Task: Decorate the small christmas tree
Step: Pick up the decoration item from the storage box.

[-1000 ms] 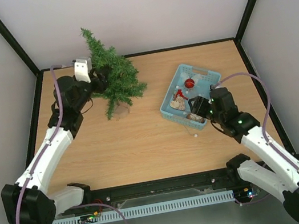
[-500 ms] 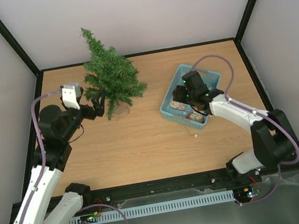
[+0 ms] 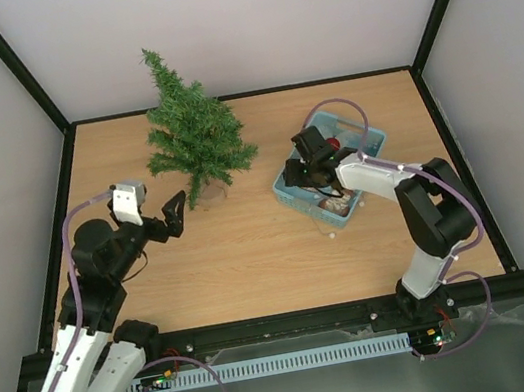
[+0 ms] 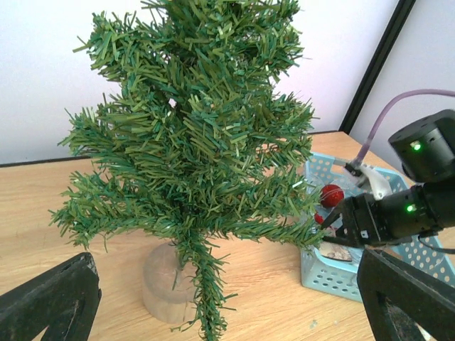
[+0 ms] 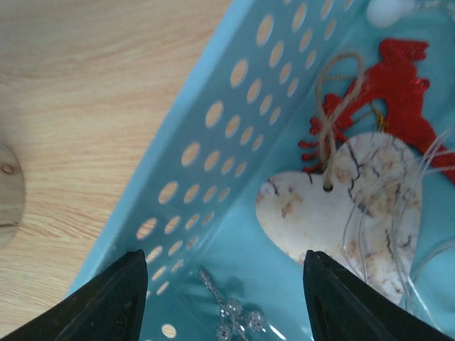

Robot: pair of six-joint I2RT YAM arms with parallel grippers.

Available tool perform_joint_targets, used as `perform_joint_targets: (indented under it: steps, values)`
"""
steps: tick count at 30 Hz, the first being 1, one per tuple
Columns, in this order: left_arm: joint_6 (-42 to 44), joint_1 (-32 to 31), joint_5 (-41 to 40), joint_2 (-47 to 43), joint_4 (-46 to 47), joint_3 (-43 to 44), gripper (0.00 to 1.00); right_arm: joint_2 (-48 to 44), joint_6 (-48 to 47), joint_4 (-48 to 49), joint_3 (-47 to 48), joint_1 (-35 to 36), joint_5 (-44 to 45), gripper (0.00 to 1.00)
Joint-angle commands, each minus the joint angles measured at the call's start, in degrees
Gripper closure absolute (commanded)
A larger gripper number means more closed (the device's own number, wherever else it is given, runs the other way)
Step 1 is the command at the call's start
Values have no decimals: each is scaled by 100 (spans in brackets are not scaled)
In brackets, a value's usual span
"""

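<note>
The small christmas tree [image 3: 196,145] stands upright at the back left of the table on its pale round base [image 3: 209,194]; in the left wrist view the tree [image 4: 192,135] fills the frame with no ornaments showing on it. My left gripper [image 3: 175,214] is open and empty, a short way in front and to the left of the base [image 4: 161,278]. My right gripper [image 3: 304,170] hangs open inside the light blue basket [image 3: 285,193]. Below its fingers [image 5: 112,302] lie a silver ornament [image 5: 233,312], a marbled white heart [image 5: 352,217] on twine and a red reindeer [image 5: 400,89].
A red ball [image 4: 330,195] also lies in the basket [image 4: 333,275]. A small white bead [image 3: 331,236] rests on the table just in front of the basket. Black frame rails border the table on all sides.
My left gripper has let go of the tree, opened wide and drawn back toward the near left. My right gripper has swung from the basket's near right side into its left end, nudging the basket left.
</note>
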Motion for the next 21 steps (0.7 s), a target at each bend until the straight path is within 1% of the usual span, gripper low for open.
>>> perform_joint_targets:
  steps: [1, 6, 12, 14, 16, 19, 21]
  values:
    - [131, -183, -315, -147, 40, -65, 0, 180, -230, -678, 127, 193, 306, 41]
    - [174, -320, -527, -231, 51, -111, 0, -293, -266, -1562, -259, 322, 894, 43]
    - [183, -341, -578, -209, 79, -138, 0, -1412, 324, -2378, -1009, 345, 1194, 44]
    - [183, -345, -583, -214, 69, -133, 0, -1931, 622, -2544, -1274, 343, 1253, 44]
    - [183, -349, -588, -228, 68, -138, 0, -2264, 793, -2625, -1486, 348, 1245, 44]
    - [183, -350, -593, -245, 65, -127, 0, -2537, 1038, -2792, -1633, 343, 1733, 44]
    - [181, -358, -591, -265, 51, -132, 0, -2615, 1167, -2923, -1520, 343, 1996, 45]
